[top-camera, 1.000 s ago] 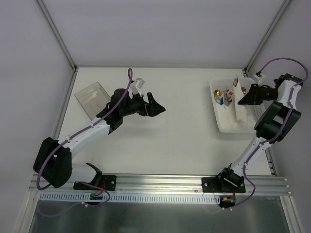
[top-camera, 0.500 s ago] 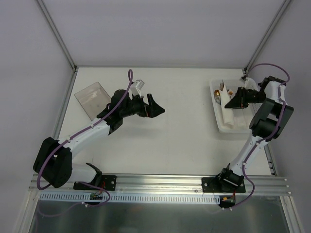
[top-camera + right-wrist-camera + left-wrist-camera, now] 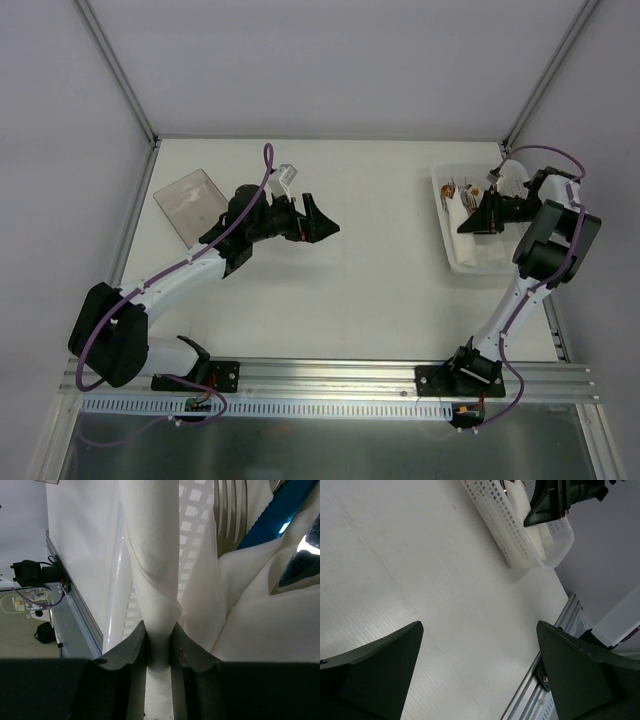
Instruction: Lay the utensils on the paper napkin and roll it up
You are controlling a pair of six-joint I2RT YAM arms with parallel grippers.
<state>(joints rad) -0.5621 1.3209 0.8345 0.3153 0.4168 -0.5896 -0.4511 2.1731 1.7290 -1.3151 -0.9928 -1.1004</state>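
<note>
We record the paper napkin [image 3: 152, 565] as a tight white roll, pinched by the right gripper [image 3: 159, 636] in the basket [image 3: 447, 240]. Of the utensils [image 3: 227, 510], we see fork tines and other pieces just beside it.

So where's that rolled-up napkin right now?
The rolled napkin is pinched in the right gripper, at the white basket on the table's right side in the overhead view, with a fork just beside it.

white table [image 3: 350, 300], pale grey walls [image 3: 320, 60], aluminium corner posts [image 3: 116, 68]

Right hand [image 3: 466, 226] at white basket [image 3: 462, 262], left hand [image 3: 322, 228] well apart.
</note>
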